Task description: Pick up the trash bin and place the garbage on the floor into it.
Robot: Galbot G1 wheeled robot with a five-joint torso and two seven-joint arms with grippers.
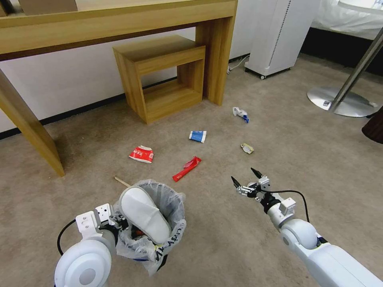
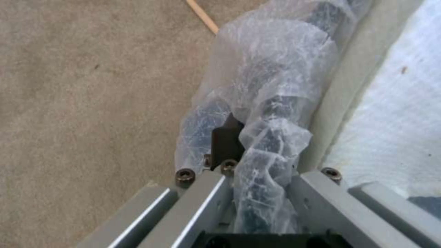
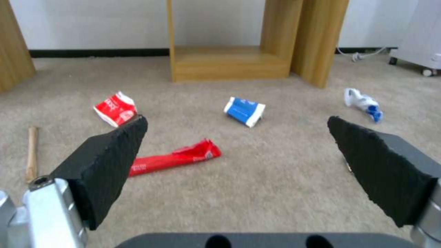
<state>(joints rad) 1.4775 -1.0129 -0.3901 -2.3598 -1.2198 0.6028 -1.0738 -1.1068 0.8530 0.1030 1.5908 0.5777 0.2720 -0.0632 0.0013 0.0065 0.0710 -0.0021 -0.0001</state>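
The trash bin [image 1: 169, 227], black with a crinkly white bag, is near my left side with a white slipper [image 1: 144, 215] standing in it. My left gripper [image 1: 116, 224] is shut on its bagged rim [image 2: 271, 100]; a dark finger [image 2: 227, 139] presses the outside. On the floor [image 1: 223, 235] lie a red-white carton [image 1: 141, 154], a blue-white packet [image 1: 198, 136], a red wrapper [image 1: 186, 168], a crushed bottle [image 1: 240, 114], crumpled paper [image 1: 247, 148] and a wooden stick [image 1: 121, 181]. My right gripper [image 1: 245, 178] hovers open, right of the wrapper [image 3: 177, 159] and facing the packet [image 3: 244, 111].
A wooden desk leg [image 1: 217, 59] and a low wooden stool [image 1: 163, 75] stand against the wall beyond the litter. A white appliance [image 1: 279, 36] is at the back right, and a round metal table base [image 1: 339, 101] and a dark object [image 1: 375, 127] at the right.
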